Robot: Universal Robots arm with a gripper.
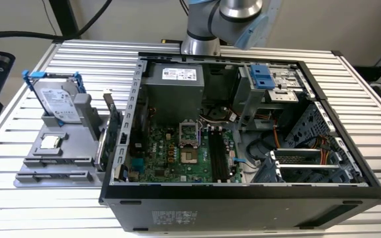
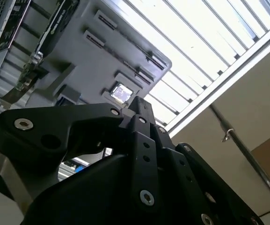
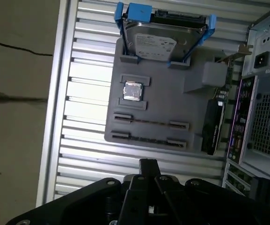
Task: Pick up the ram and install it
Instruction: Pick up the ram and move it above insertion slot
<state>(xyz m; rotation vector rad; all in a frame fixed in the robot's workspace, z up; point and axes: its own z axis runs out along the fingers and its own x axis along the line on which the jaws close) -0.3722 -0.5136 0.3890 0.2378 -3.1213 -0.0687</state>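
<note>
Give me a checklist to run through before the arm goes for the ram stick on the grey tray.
1. The ram stands on edge in its holder on the grey tray: ok.
2. Nothing lies over the ram: ok.
3. The claw carries nothing and is apart from the ram: ok.
4. The black slots on the motherboard are empty: ok, as far as the exterior view shows.
5. The slot latches are open: cannot tell.
6. The case is open above the motherboard: ok.
</note>
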